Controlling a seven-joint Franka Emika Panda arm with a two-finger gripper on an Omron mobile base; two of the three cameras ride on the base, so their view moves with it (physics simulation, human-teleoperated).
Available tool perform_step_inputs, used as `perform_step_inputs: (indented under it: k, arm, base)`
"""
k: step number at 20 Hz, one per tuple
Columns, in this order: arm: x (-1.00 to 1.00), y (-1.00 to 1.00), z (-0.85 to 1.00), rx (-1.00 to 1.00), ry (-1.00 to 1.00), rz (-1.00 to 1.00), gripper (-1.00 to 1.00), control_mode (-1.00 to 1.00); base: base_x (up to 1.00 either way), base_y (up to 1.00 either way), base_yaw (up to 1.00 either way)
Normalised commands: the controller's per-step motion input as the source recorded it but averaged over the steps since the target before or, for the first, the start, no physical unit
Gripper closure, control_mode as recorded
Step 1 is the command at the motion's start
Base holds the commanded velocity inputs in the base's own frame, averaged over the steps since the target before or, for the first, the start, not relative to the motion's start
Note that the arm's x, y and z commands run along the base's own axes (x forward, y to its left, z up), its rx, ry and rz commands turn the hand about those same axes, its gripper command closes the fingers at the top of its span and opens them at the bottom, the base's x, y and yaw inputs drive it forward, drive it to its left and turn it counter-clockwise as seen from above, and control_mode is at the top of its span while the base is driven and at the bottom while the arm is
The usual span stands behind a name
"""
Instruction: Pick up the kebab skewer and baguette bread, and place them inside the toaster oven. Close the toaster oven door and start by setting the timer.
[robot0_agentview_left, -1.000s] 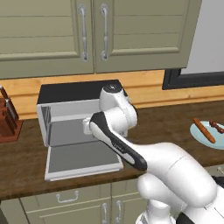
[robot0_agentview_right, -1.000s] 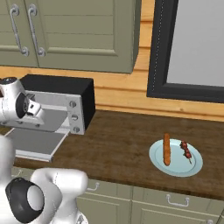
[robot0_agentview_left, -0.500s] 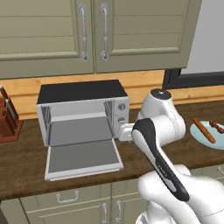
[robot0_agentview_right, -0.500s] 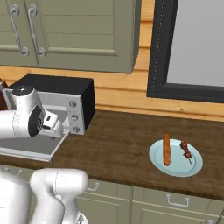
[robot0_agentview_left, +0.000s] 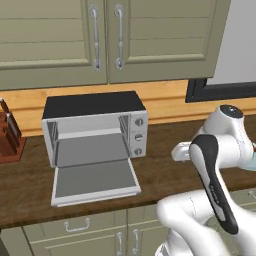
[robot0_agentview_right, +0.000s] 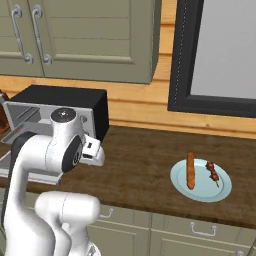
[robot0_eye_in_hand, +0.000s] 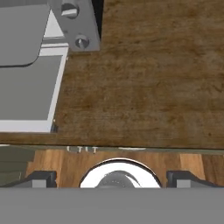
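Observation:
The toaster oven (robot0_agentview_left: 95, 127) stands on the counter, its door (robot0_agentview_left: 95, 181) dropped flat and its cavity empty. In the hand view its knob panel (robot0_eye_in_hand: 74, 22) and open door (robot0_eye_in_hand: 26, 94) lie at the upper left. A pale blue plate (robot0_agentview_right: 225, 189) to the right holds the orange-brown baguette bread (robot0_agentview_right: 190, 170) and the dark kebab skewer (robot0_agentview_right: 213, 172), side by side. My gripper (robot0_eye_in_hand: 111, 178) hangs open over the bare counter just right of the oven, holding nothing and well left of the plate. The dark fingertips (robot0_eye_in_hand: 41, 178) stand wide apart.
A knife block (robot0_agentview_left: 7, 135) stands at the counter's left end. Green cabinets (robot0_agentview_left: 105, 35) hang above the oven, and a dark-framed window (robot0_agentview_right: 215, 55) sits behind the plate. Bare wood counter (robot0_agentview_right: 145, 165) stretches between oven and plate. The counter's front edge (robot0_eye_in_hand: 131, 148) runs below the gripper.
The arm has swung right, from in front of the open oven to the counter beside it. The jaws have stayed open. The oven, plate and food have not moved.

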Motion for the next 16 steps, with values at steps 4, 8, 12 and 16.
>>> perform_step_inputs:
  k: [4,8,12,16]
  arm:
    - [0.1,-1.0,0.01,0.0,0.04,0.0,-1.0,-1.0]
    - [0.18,-1.0,0.0,0.0,0.08,0.0,-1.0,-1.0]
    - [0.51,-1.0,0.0,-0.02,0.16,-0.01,-1.0,-1.0]
    - [0.72,-1.0,-0.02,-0.03,0.26,-0.01,-1.0,-1.0]
  base:
    - [0.0,0.0,0.0]
    - [0.0,0.0,0.0]
    - [0.0,0.0,0.0]
    - [0.0,0.0,0.0]
